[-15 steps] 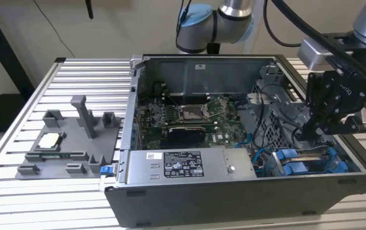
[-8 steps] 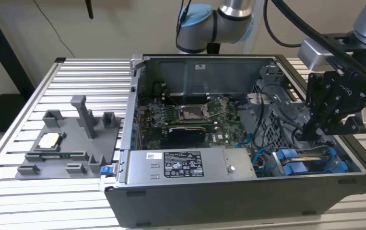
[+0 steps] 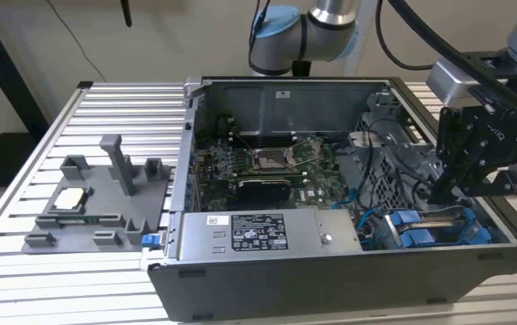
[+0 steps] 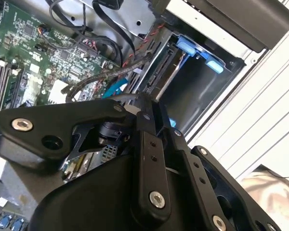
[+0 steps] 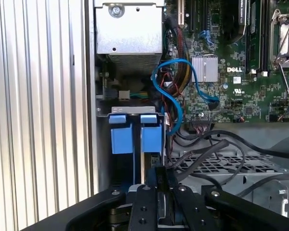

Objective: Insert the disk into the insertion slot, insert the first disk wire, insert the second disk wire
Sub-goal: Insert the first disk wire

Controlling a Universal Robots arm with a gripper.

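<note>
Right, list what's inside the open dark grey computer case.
A green motherboard, a grey labelled power-supply box, a blue cable and the blue-sided grey metal drive bay. The black end effector hangs over that bay, hiding its depths.

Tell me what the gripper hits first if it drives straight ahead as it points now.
Most likely the blue tabs at the slot, dead ahead of the gripper in the first wrist view. Loose black cables lie beside that line; depth is unclear.
</note>
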